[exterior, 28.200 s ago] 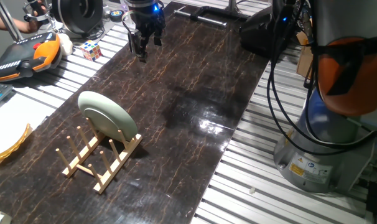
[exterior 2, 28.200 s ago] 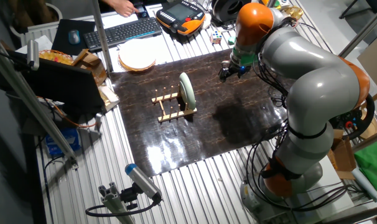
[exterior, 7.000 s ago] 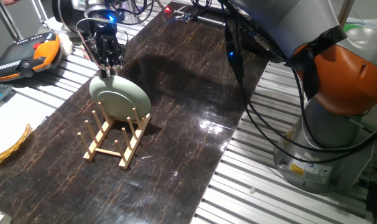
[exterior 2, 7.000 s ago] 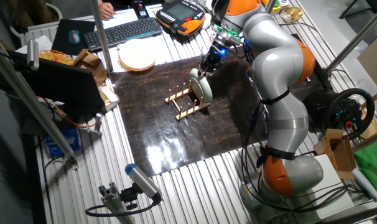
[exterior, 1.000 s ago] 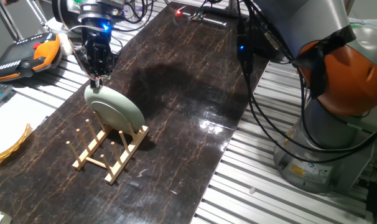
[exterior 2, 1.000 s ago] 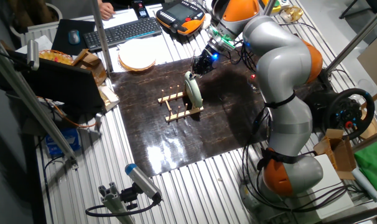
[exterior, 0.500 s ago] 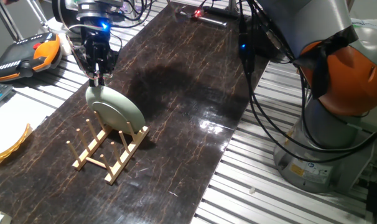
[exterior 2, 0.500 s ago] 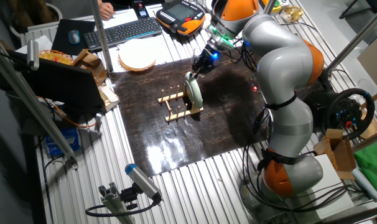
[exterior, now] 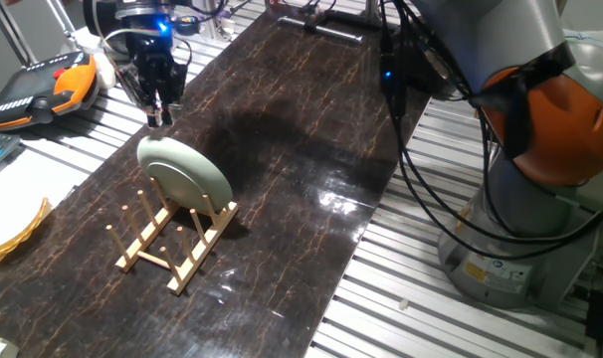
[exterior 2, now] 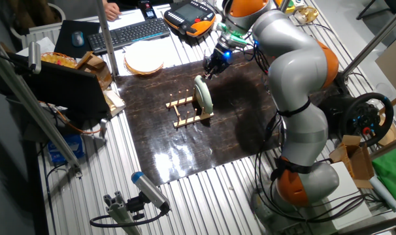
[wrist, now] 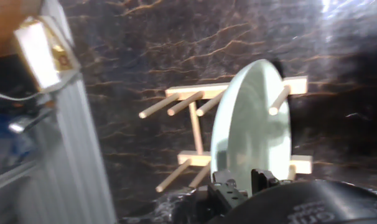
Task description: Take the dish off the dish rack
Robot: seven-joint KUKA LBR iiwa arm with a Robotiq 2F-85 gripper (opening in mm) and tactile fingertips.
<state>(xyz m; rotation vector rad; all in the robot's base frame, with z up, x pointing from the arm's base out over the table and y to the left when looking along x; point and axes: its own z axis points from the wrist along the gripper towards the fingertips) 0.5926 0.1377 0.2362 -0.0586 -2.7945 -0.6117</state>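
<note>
One round, matte sage-green dish [exterior: 183,171] is seen standing on edge in one light-wood dish rack [exterior: 174,239] on the dark marbled desk [exterior: 282,139]. The tool [exterior: 158,117] is held just above the rim, empty, fingers slightly parted.

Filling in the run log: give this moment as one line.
gripper: just above dish rim, grasp not evident | dish: upright in dish rack | task: not done
</note>
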